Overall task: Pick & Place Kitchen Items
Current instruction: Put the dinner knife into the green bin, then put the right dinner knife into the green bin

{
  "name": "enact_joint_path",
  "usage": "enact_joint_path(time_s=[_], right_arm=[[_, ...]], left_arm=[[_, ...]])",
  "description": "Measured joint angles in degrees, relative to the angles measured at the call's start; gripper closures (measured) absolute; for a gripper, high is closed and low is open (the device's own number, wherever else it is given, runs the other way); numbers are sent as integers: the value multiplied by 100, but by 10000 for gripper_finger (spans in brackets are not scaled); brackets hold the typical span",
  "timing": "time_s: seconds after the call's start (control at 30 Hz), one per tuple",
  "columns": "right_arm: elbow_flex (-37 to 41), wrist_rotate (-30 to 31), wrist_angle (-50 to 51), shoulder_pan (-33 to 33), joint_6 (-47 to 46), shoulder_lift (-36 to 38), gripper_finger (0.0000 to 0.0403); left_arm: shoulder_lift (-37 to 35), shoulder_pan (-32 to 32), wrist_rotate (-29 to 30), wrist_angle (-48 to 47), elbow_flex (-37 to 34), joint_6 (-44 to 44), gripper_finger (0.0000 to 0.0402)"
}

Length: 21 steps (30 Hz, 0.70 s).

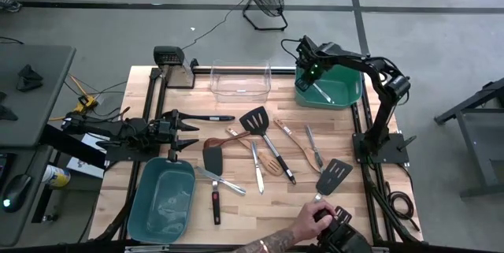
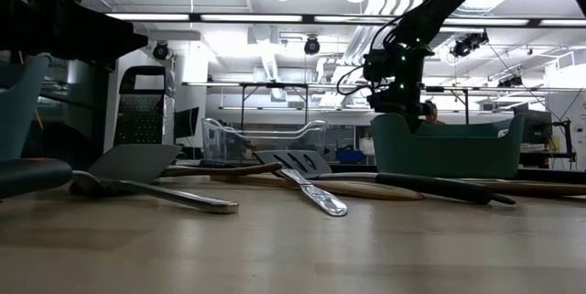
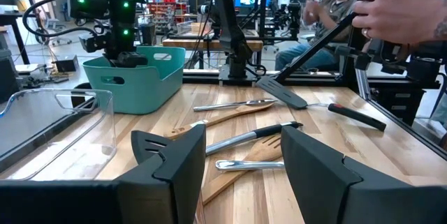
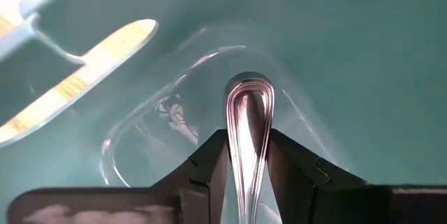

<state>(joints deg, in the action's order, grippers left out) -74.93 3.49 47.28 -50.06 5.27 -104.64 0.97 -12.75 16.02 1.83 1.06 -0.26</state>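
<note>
Right hand (image 4: 246,172) gripping one metal utensil handle (image 4: 248,123) inside green tub (image 1: 346,91), left hand (image 1: 185,132) open, empty

Silvery metal handle (image 4: 249,123) upright between my right fingers, over green tub. Remaining turners, wooden spoons (image 1: 272,163) scattered flat mid-table.

Utensils (image 1: 264,146) scattered mid-table (image 1: 260,206); bin (image 1: 240,79) far edge, tub (image 1: 346,91) right of bin, second tub (image 1: 161,198) near-left.
</note>
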Motion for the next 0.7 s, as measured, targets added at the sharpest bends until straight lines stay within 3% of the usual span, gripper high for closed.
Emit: enact_joint_path(time_s=[0.2, 0.53, 0.7], right_arm=[[1, 59, 27, -19, -127, 21, 300], [1, 91, 52, -31, -288, 158, 200], [-1, 107, 40, -31, -399, 371, 178]], left_arm=[[2, 0, -1, 0, 0, -1, 218], [0, -2, -1, 2, 0, -1, 218], [0, 0, 1, 0, 0, -1, 218]])
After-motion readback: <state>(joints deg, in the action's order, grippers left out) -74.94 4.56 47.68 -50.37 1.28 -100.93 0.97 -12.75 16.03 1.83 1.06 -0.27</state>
